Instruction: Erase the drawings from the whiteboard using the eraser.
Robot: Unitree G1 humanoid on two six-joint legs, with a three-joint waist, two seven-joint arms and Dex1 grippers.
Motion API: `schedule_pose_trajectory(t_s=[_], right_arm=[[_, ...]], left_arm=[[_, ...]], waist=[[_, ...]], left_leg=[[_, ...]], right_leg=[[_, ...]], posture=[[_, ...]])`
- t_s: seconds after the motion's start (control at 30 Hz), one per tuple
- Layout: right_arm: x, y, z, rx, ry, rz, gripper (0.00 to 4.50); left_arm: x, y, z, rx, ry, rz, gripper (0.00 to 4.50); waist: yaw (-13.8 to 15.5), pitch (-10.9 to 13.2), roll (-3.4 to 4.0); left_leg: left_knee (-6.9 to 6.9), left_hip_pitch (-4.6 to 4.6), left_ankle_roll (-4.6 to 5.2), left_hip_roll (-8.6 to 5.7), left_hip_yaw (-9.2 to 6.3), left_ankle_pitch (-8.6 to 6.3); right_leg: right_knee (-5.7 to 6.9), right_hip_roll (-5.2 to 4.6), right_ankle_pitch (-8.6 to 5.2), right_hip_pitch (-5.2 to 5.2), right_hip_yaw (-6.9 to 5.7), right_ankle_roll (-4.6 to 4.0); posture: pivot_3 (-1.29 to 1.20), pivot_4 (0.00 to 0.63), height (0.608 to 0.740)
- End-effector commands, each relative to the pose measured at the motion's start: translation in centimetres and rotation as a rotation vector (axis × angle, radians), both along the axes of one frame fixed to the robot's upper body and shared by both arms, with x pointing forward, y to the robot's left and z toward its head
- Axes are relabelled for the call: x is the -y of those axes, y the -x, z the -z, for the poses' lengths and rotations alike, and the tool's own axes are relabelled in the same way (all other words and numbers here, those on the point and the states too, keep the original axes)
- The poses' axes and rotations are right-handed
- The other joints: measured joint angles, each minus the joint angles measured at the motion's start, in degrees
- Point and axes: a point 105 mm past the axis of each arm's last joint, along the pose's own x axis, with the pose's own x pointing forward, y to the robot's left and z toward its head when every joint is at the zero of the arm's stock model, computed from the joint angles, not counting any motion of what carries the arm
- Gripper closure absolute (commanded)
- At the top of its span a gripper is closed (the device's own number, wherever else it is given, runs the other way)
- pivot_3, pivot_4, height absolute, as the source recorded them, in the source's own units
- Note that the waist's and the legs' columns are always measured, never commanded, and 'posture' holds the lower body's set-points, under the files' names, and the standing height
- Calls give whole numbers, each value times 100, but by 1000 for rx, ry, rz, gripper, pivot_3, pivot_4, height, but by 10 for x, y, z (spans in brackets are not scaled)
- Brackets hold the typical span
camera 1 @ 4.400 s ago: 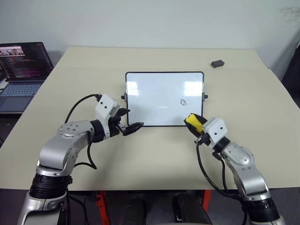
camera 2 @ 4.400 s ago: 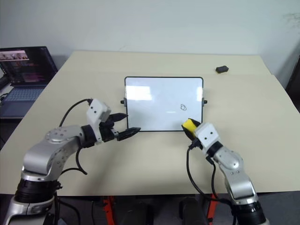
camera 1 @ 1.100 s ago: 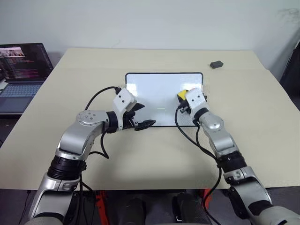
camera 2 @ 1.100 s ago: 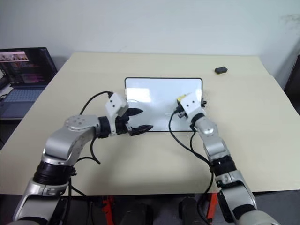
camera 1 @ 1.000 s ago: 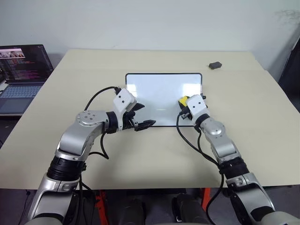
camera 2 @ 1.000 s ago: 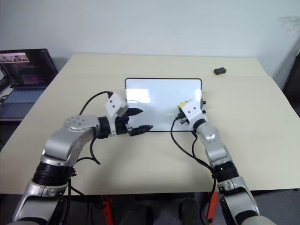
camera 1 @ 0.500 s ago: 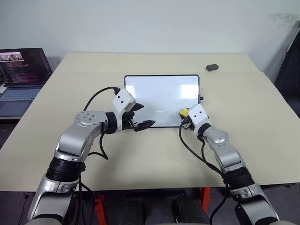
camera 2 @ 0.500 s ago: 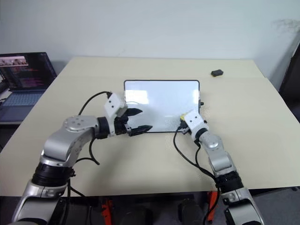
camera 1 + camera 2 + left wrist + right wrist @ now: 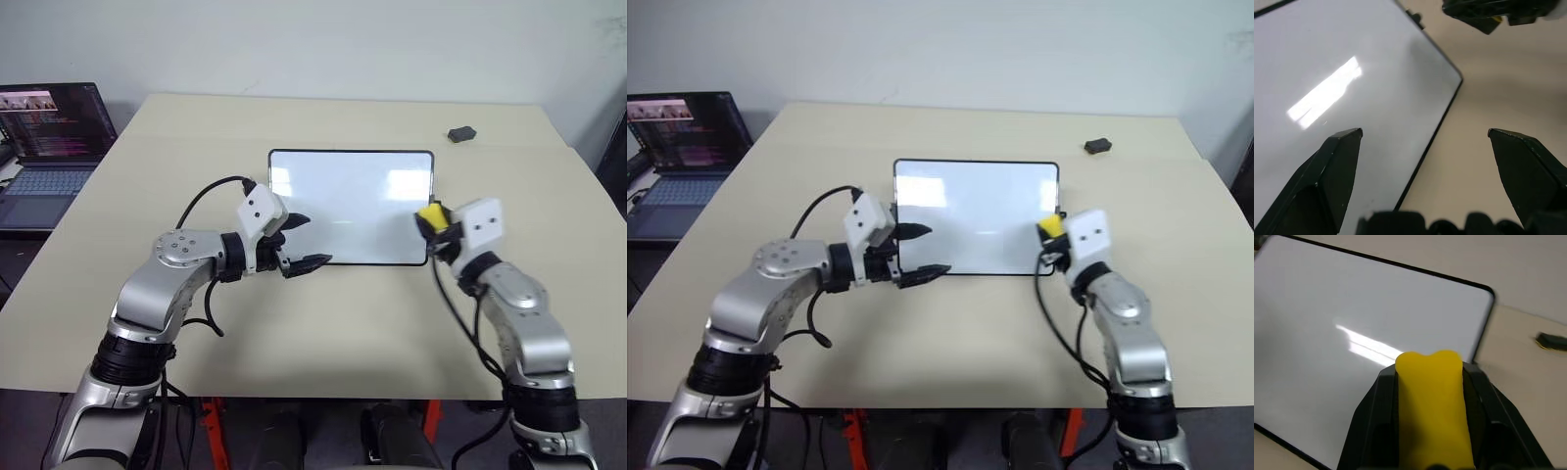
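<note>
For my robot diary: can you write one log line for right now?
whiteboard: wiped clean | right pincer: shut on eraser, beside board | left pincer: open

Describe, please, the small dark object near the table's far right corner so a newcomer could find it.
Start at the whiteboard mid-table, then look beyond its right corner. The small dark grey rounded object lies alone on bare tabletop, unlike the yellow eraser gripped in the right gripper.

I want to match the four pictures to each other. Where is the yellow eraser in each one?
Left eye view: eraser beside the whiteboard's right edge.
Right eye view: the same spot.
Left wrist view: a yellow sliver past the board's corner.
Right wrist view: between the black fingers.
Shared landmark: the whiteboard's black frame.
</note>
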Motion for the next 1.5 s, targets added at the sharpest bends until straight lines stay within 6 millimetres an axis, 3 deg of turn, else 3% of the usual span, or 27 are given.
schedule_pose_trajectory(t_s=[0.03,0.17,0.4,0.83,0.87,1.0,1.1,1.2,1.27,1.33,1.43,1.5], right_arm=[[33,15,5,-60,-30,100,3201],[51,28,32,-200,-44,151,3201],[55,21,48,-255,-93,220,3201],[64,-2,62,-312,-151,276,3201],[67,-4,64,-315,-162,286,2491],[71,-8,68,-325,-217,296,1149],[68,-9,55,-269,-249,258,119],[61,-3,22,-135,-268,194,52],[52,7,-12,14,-222,147,52],[40,17,-28,101,-185,106,52],[12,30,-17,125,-148,37,52],[3,35,0,101,-111,6,52]], left_arm=[[13,13,-9,37,-27,130,0],[29,20,-6,30,-46,241,0],[65,28,-6,48,-67,421,0],[68,29,1,45,-82,439,0],[68,29,1,43,-80,435,0],[66,29,3,37,-78,418,0],[61,28,6,33,-86,389,0],[47,25,5,16,-55,314,0],[30,17,-5,7,51,172,0],[15,12,-10,-5,151,34,0],[-8,12,-1,0,260,-189,0],[-10,14,4,5,298,-272,0]], waist=[[-6,1,1],[-20,4,6],[-51,5,9],[-38,7,12],[-41,7,12],[-38,7,13],[-38,7,13],[-52,11,18],[-58,20,33],[-49,20,33],[-50,12,33],[-32,14,31]], left_leg=[[0,3,0,0,1,0],[0,9,2,3,3,1],[4,19,4,5,20,2],[3,15,4,5,16,2],[3,16,4,5,17,2],[4,17,4,6,15,2],[4,17,4,6,16,2],[4,18,4,7,17,2],[3,18,4,9,16,2],[4,16,4,13,8,2],[2,20,3,18,1,1],[2,21,2,17,-3,0]], right_leg=[[2,0,0,1,0,0],[9,7,-2,2,2,1],[11,25,-14,7,19,24],[9,43,-2,7,18,3],[10,43,-2,7,19,2],[14,43,-2,7,18,2],[15,44,-2,7,19,2],[16,43,-2,7,20,2],[18,43,-2,5,21,2],[23,30,-7,3,16,11],[21,22,-9,7,7,14],[18,18,-8,10,5,11]], posture=[[0,150,740],[0,150,740],[0,150,740],[0,150,740],[0,150,740],[0,150,740],[0,150,740],[0,150,740],[0,150,740],[0,150,740],[0,150,740],[0,150,740]])
